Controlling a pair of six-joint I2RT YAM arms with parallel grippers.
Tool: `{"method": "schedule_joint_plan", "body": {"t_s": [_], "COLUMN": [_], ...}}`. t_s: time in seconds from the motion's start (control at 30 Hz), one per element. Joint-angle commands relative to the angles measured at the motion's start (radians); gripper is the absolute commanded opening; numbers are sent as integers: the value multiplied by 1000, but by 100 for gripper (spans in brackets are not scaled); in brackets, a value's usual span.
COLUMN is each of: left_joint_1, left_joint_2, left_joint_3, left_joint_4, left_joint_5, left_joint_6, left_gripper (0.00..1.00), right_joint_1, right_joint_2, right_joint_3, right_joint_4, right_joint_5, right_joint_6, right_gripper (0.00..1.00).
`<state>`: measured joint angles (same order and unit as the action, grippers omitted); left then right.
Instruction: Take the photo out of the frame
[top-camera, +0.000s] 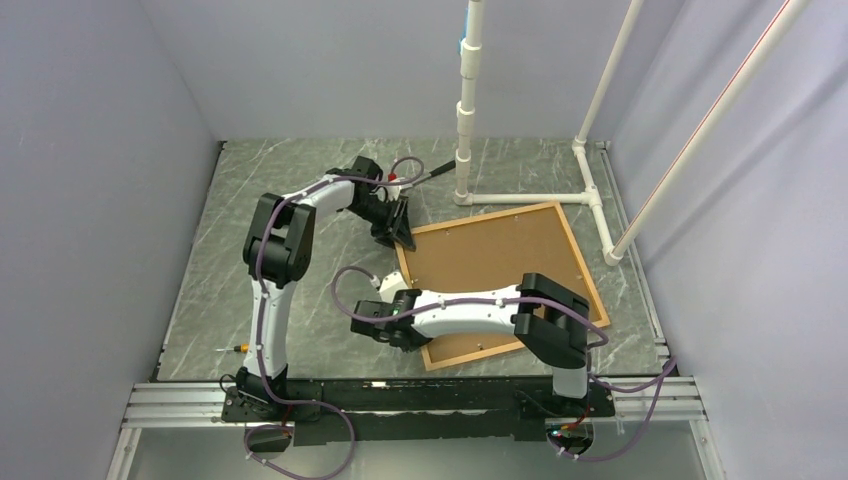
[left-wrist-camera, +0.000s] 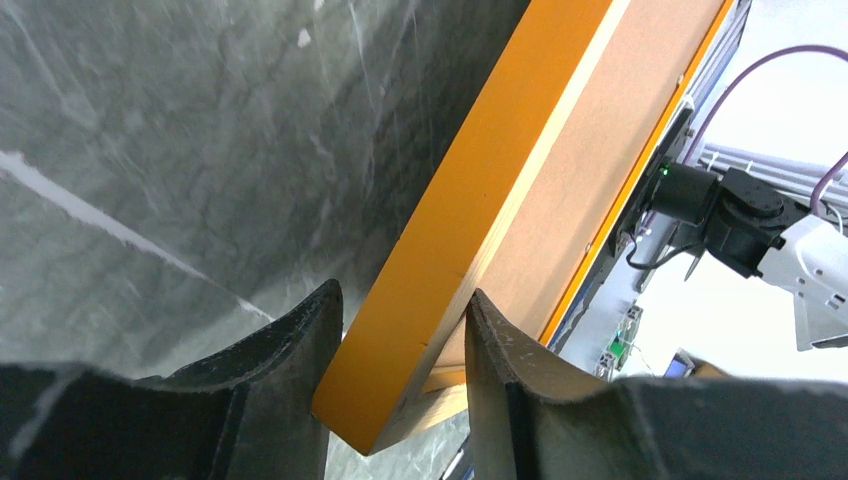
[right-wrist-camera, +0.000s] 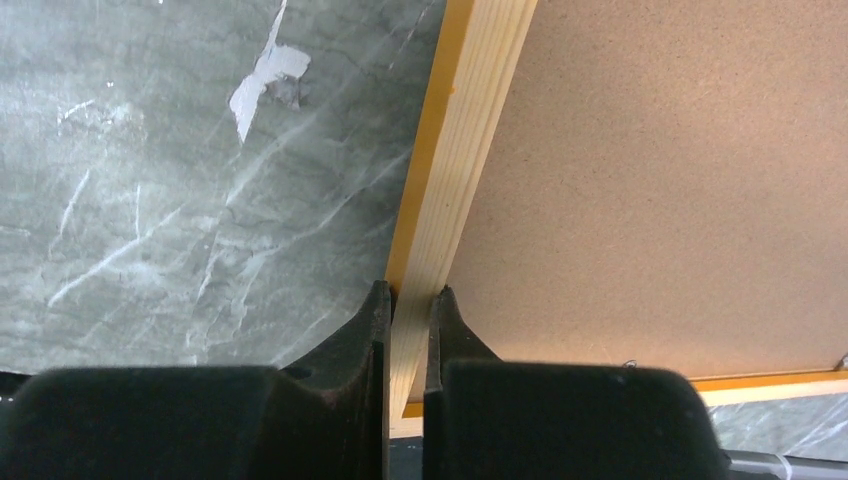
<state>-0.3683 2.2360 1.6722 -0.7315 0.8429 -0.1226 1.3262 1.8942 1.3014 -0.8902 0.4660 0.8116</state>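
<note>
- the frame (top-camera: 581, 262) lies face down on the bench (top-camera: 300, 165), right of centre; only the brown board back of the photo (top-camera: 490, 262) shows, print side hidden
- the photo sits inside the orange border on all 4 sides as far as the top view shows; no edge looks lifted clear; extraction not done
- left gripper (left-wrist-camera: 400, 300) is at the far-left corner; fingers straddle the orange rail, 1 on the outer face, 1 on the board side; both look in contact, so I read it as clamped on the frame
- right gripper (right-wrist-camera: 410, 298) is at the left rail near the near corner; jaws nearly closed, pinching the thin wood edge of the frame
- judgement: early stage; both arms only hold the frame; small metal retaining tabs visible along the frame's inner edges
- left to do: free the backing, separate the photo from the frame, set it apart on the bench
</note>
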Motion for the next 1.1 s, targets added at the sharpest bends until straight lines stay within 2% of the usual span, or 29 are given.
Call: {"method": "schedule_joint_plan", "body": {"t_s": [0.0, 0.17, 0.33, 0.47, 0.6, 0.67, 0.83, 0.9, 0.93, 0.97, 1.0, 1.07], "left_joint_1": [-64, -67, -70, -70, -61, -57, -37, -37, -38, -38, -37, -38], "left_joint_2": [28, 99, 153, 145, 127, 119, 120, 104, 98, -197, 58, 84], "left_joint_3": [71, 162, 224, 221, 230, 245, 307, 302, 297, 299, 305, 295], "left_joint_4": [185, 173, 168, 163, 133, 107, 30, 41, 45, 39, 27, 26], "left_joint_5": [-157, -138, -142, -188, -266, -326, -406, -402, -400, -410, -427, -449], "left_joint_6": [-35, -61, -103, -118, -131, -138, -162, -156, -152, -150, -152, -150], "left_gripper": [0, 0, 10, 31, 47, 65, 82, 97, 99, 99, 99, 99], "right_joint_1": [-28, -48, -56, -78, -100, -108, -121, -122, -122, -123, -122, -121], "right_joint_2": [33, 37, 71, 66, 30, 19, 25, 24, 19, 12, 2, -16], "right_joint_3": [24, 35, 80, 52, -19, -39, -38, -37, -40, -49, -60, -75], "right_joint_4": [420, 447, 420, 435, 496, 524, 531, 532, 531, 534, 543, 548], "right_joint_5": [-60, -51, -15, -4, 1, 3, 15, 18, 22, 27, 33, 47], "right_joint_6": [-12, -20, -11, 19, 46, 55, 81, 90, 100, 109, 112, 123], "right_gripper": [0, 0, 0, 0, 0, 0, 0, 0, 0, 0, 0, 0]}}
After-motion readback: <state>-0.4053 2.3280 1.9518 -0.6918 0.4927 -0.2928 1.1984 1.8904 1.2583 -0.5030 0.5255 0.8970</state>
